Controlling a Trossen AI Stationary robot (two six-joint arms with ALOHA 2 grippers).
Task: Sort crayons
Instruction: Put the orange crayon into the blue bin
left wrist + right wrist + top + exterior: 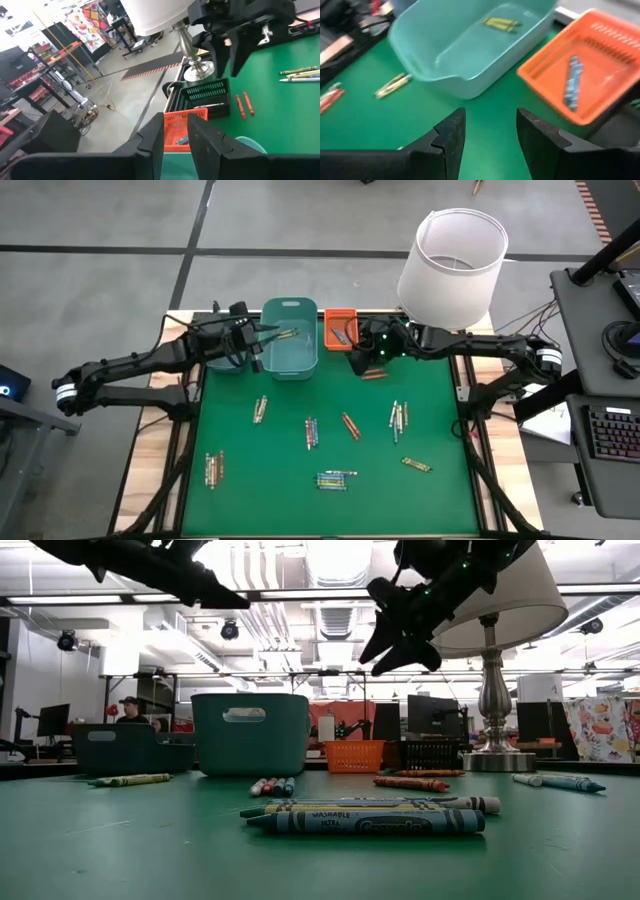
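Right pincer [487, 137] hangs spread and empty above the green desk [290, 480], near the teal bin [470, 45] and orange bin [590, 75]. Left pincer [176, 137] hovers at the desk's far edge with a narrow gap, holding nothing visible. "Crayola" reads on the nearest blue crayon [365, 823] in the low view. The right wrist view shows the contents: yellow-green crayons [501, 22] in the teal bin, a blue one [571, 82] in the orange. Other crayons [310, 432] lie scattered on the desk.
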